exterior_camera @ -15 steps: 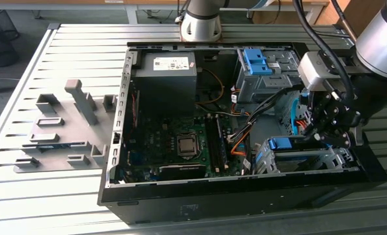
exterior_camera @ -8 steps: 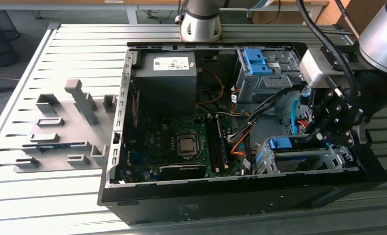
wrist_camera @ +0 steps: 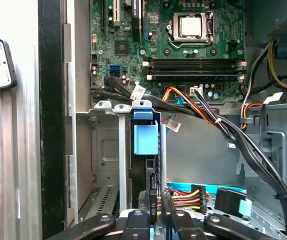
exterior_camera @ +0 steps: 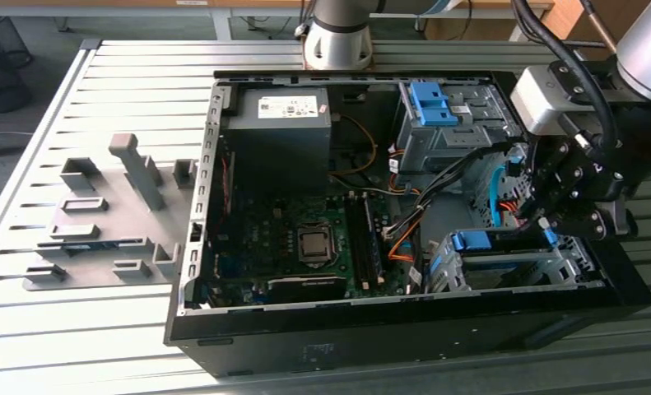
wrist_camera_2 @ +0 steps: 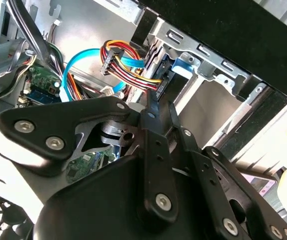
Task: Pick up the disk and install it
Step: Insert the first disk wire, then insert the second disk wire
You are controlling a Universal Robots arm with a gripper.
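1. Step: install, late stage. The disk (wrist_camera: 146, 165) sits edge-on in the metal drive cage (wrist_camera: 99, 150) at the near corner of the open computer case (exterior_camera: 413, 329), on the exterior view's right; its blue rail tab (wrist_camera: 145, 135) sticks out of the slot.
2. The hand (wrist_camera: 153, 212) is right at the disk's connector end, beside the red-yellow-black power cable (wrist_camera: 186, 195). Fingers look closed around the disk's thin edge, but contact is hard to confirm; judged as gripping the disk.
3. In the exterior view the hand (exterior_camera: 545, 222) hangs over that cage, with the arm above the case's edge.
4. Next move calls for a straight push along the cage rails, judging by the alignment; the cables crowd close and could snag.
5. Materials: cage is bare stamped sheet steel, perforated; rails are glossy blue plastic; hand is matte black with silver bolts; counter (exterior_camera: 105, 321) is ribbed aluminium slats.
6. Green motherboard (wrist_camera: 183, 45) fills the case floor; the grey fixture plate (exterior_camera: 95, 239) lies well apart on the counter.
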